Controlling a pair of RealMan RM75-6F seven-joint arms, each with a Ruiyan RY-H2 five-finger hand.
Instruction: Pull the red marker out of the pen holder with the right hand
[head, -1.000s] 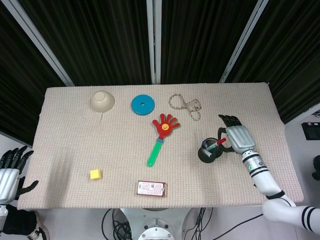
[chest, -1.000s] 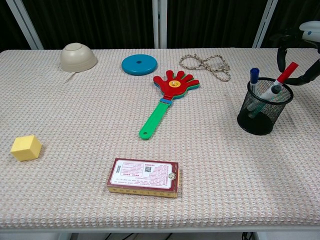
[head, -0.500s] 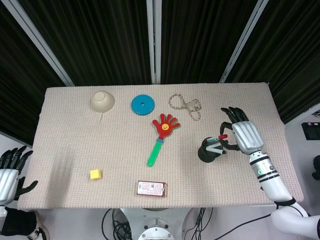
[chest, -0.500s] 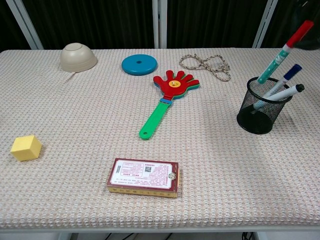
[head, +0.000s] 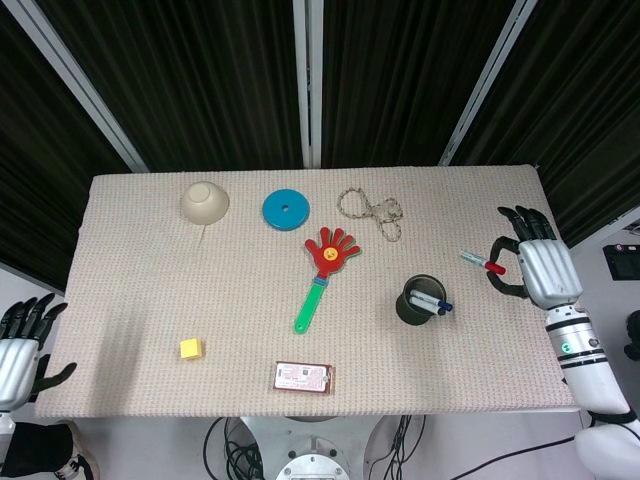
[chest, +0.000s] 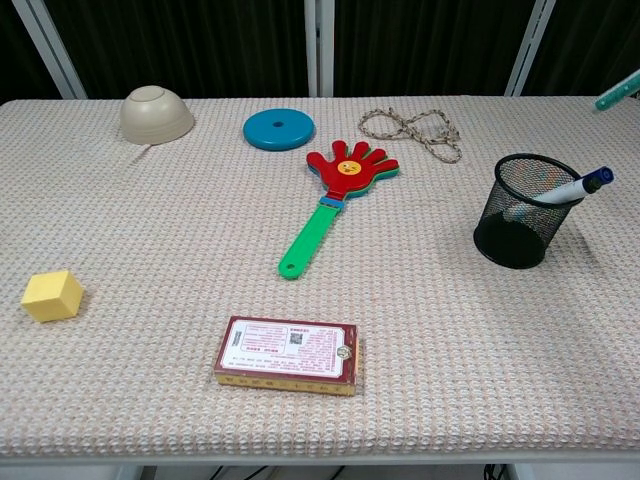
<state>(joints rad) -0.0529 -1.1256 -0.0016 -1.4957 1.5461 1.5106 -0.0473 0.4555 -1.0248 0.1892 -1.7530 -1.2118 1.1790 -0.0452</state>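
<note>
From the head camera, my right hand (head: 535, 268) is holding the red marker (head: 482, 263) by its red-capped end, well clear of the pen holder (head: 418, 301) and out toward the right edge of the table (head: 150, 290). The marker is sticking out to the left of my fingers, roughly level, with its pale barrel pointing back toward the holder. My grip looks like a light pinch at one end, so I am judging that the long free end could tip or twist out if I am swinging the arm too quickly. The hand is also sitting close to the table's edge, so a dropped marker could roll off. The blue marker (head: 432, 301) is leaning in the holder, and I am seeing nothing of mine touching it. My left hand (head: 20, 340) is hanging off the left side of the table with fingers apart, carrying nothing.

From the chest camera, my right hand is not showing; only a teal tip of the marker is poking in at the upper right corner, above and beyond the holder. I am therefore working nearly blind in this view. The mesh holder is standing upright with the blue marker resting against its right rim, and a careless sweep back over it could knock it over.
</note>
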